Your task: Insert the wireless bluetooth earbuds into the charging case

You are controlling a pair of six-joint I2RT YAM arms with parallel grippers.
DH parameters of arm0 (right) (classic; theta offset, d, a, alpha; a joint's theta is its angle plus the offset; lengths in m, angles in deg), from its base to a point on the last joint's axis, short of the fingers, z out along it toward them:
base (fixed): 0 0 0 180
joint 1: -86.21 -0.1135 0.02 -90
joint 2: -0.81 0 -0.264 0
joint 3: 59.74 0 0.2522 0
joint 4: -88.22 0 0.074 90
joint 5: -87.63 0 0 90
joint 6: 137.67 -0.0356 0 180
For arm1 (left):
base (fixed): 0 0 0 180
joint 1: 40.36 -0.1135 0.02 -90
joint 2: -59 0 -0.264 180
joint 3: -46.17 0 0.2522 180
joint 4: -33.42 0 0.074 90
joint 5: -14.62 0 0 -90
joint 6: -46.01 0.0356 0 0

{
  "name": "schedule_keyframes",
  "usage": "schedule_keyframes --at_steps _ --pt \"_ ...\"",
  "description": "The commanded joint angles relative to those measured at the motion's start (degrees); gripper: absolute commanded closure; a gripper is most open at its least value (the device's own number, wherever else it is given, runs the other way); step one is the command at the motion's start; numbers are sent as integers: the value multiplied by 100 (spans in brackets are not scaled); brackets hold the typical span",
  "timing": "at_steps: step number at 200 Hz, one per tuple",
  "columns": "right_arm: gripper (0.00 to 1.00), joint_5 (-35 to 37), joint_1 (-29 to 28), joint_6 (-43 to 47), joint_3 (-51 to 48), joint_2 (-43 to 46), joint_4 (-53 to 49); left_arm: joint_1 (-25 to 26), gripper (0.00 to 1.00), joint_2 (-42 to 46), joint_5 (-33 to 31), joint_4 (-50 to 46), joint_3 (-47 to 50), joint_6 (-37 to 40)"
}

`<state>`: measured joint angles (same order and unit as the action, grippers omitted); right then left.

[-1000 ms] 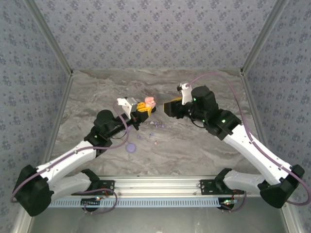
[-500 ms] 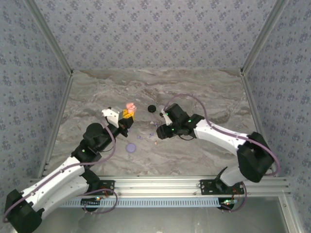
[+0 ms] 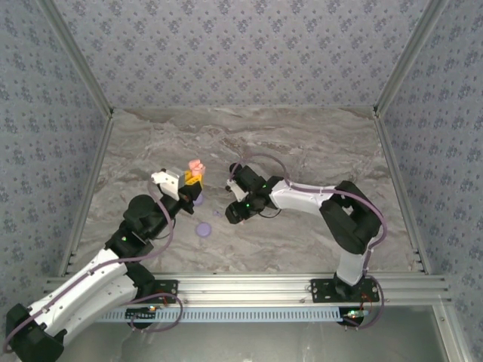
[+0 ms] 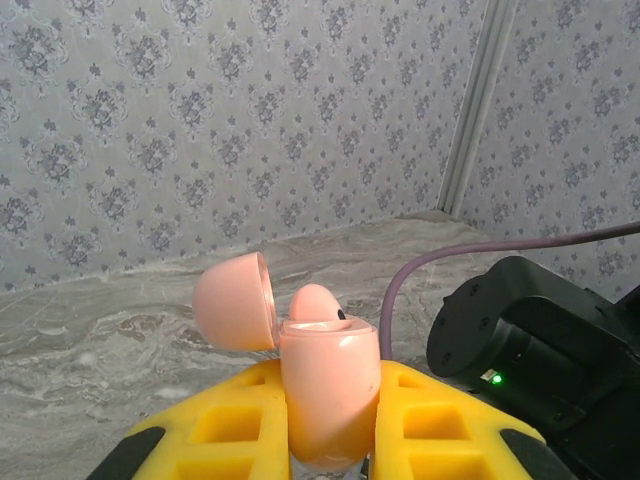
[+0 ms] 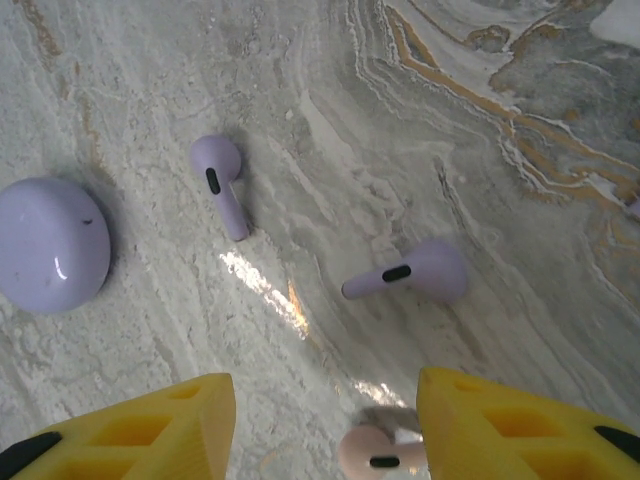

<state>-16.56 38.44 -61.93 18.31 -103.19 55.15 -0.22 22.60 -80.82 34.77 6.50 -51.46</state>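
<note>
Vertically: pink case (image 4: 326, 365) clenched in left hand (image 3: 194, 179); right hand (image 5: 322, 415) released over earbud (image 5: 372, 455)

Left pincer (image 3: 194, 179) clamped, raised — right pincer (image 5: 325, 420) parted, aimed down.

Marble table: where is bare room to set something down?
Free: the far half of the grey marble table toward the patterned back wall, and the right side beyond the right arm. Crowded: the middle, where small lavender earbuds, a pinkish earbud and a round lavender disc lie below the right gripper.
</note>
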Motion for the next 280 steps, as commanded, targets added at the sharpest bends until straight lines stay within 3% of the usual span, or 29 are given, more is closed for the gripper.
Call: schedule_keyframes --at_steps 1,200,280 --pt "47 -29 -34 155 180 -217 -170 -46 100 72 -38 37 -9 104" --pt "48 232 -658 -312 -496 178 -1216 -156 100 -161 92 141 -98 103" --pt "47 776 -501 -437 136 462 -1396 -175 100 -123 137 83 -103 70"
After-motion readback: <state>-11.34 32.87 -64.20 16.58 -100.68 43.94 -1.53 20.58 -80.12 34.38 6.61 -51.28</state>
